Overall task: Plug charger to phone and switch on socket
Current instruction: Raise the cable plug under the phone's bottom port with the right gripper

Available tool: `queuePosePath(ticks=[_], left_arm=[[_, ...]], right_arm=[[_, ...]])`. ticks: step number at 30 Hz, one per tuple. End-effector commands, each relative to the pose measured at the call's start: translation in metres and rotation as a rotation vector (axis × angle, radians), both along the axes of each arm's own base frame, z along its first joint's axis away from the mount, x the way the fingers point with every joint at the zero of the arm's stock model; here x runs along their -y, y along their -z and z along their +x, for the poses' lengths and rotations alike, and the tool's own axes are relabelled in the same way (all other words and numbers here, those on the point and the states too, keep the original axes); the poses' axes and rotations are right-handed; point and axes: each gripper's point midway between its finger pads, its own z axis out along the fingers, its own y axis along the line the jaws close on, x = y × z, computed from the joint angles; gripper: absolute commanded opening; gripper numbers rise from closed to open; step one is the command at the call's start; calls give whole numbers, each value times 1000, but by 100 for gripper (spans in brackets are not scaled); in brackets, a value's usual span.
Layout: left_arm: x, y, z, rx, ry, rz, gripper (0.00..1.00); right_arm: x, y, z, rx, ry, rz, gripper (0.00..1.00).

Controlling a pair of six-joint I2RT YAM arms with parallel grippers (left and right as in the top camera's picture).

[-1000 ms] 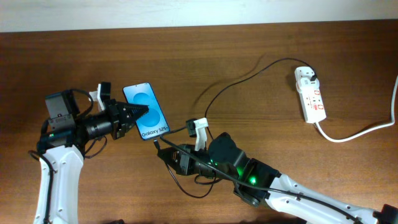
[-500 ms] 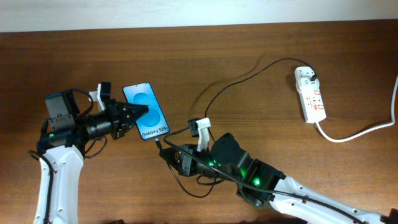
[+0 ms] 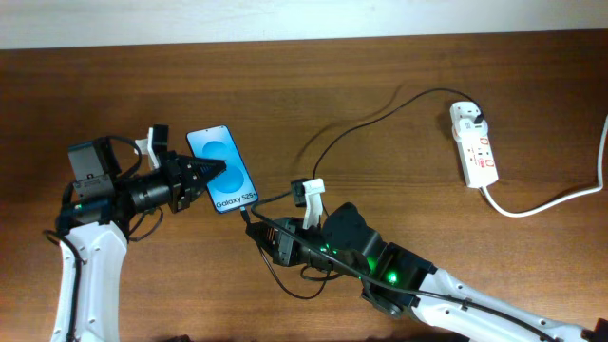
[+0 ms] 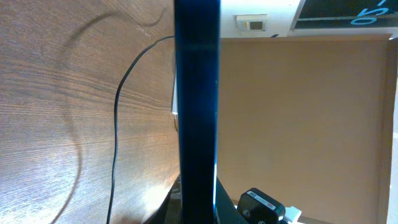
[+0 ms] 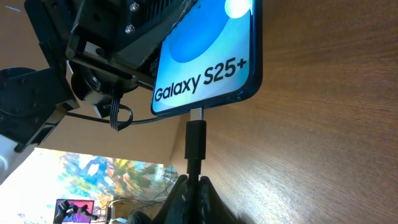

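A brown wooden table [image 3: 380,76] with fine lengthwise grain and a soft sheen fills the overhead view, edged at the top by a pale band of wall [image 3: 285,19]; the left wrist view shows a flat tan panel [image 4: 298,124] beyond the tabletop. At the far right lies the socket [image 3: 475,144], a long white plastic strip with rounded corners and red markings, its thick white cord [image 3: 551,201] curving off the right edge. The phone [image 3: 223,169], a slim glossy rectangle with a dark rim and bright blue screen, sits left of centre, clamped by the left gripper [image 3: 211,171], whose black tapered fingers close on it. The charger [image 3: 351,128], a thin black cable, loops across the wood from the top end of the strip to the phone. The right gripper [image 5: 194,183] is pinched tight on the cable just behind its small black connector [image 5: 195,140], whose metal tip meets the phone's lower edge; how deep it sits cannot be told.
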Motion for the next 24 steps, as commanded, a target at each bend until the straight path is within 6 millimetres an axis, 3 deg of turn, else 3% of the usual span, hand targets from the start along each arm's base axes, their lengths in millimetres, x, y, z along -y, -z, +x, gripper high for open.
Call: queuePosePath(ticks=[1,24], left_arm=[[1,-13,0,35,19,-21,0],[-2,-8,3,28,-3,8,0]], right_arm=[[0,0,7,15,18,-6,4],[-8,-3,-9,3,-51,13,4]])
